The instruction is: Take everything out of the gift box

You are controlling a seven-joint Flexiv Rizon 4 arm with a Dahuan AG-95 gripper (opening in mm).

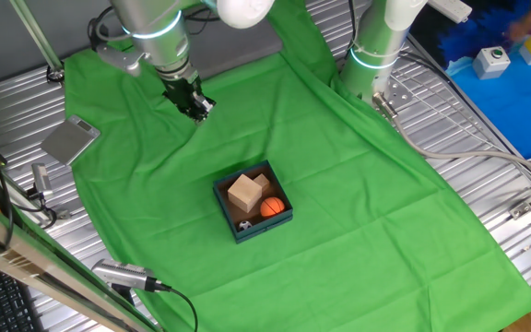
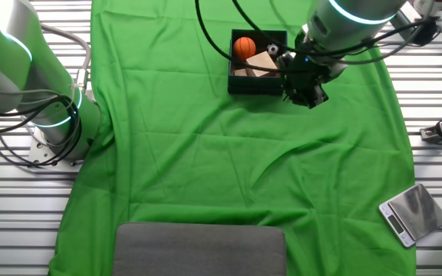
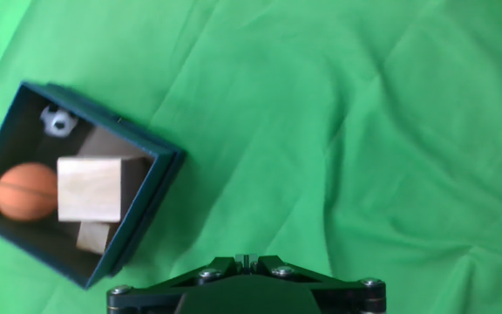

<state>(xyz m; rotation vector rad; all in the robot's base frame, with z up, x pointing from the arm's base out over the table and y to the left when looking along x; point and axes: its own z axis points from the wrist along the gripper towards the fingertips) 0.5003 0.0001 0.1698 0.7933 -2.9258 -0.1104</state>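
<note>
Evidently nothing had left the gift box [image 1: 253,205] yet: from one fixed view, the tan cubes [image 1: 245,193], the orange ball [image 1: 272,207] and the tiny soccer ball [image 1: 244,224] all sat inside it, the gripper [image 1: 197,107] poised well apart from the box above the green cloth [image 1: 358,212]. From the other fixed view the gripper [image 2: 307,90] appeared just beside the box [image 2: 258,61], carrying nothing; how wide its claw stood I could not tell. The hand view showed the box [image 3: 77,179] with every item left to remove, fingers visible. No brand, label or writing was readable anywhere
</note>
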